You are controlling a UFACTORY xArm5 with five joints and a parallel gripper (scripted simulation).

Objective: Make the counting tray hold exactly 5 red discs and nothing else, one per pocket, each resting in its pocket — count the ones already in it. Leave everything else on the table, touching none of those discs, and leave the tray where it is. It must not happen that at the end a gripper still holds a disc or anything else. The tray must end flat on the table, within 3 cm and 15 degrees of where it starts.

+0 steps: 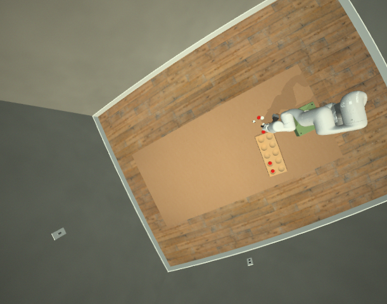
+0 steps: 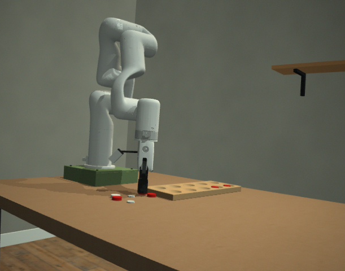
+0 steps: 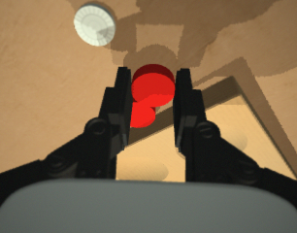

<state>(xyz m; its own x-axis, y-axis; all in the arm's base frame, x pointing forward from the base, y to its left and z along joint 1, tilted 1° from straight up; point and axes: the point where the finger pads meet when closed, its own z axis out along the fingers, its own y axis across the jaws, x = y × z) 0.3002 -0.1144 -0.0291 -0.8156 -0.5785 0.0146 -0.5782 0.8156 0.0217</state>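
The wooden counting tray [image 2: 195, 188] lies flat on the table, with two red discs [image 2: 214, 186] [image 2: 227, 185] in pockets at its far end; it also shows in the overhead view [image 1: 271, 154]. My gripper [image 3: 152, 85] is down at table level just off the tray's near end and is shut on a red disc [image 3: 153, 86]. A second red disc [image 3: 143, 116] [image 2: 151, 195] lies right beside it, next to the tray corner. A third loose red disc [image 2: 117, 197] lies further left.
A small white disc [image 3: 94, 25] lies just beyond the fingers. A large white disc and a small one lie near the loose red one. The green robot base [image 2: 100, 175] stands behind. A wall shelf [image 2: 312, 67] hangs at the right.
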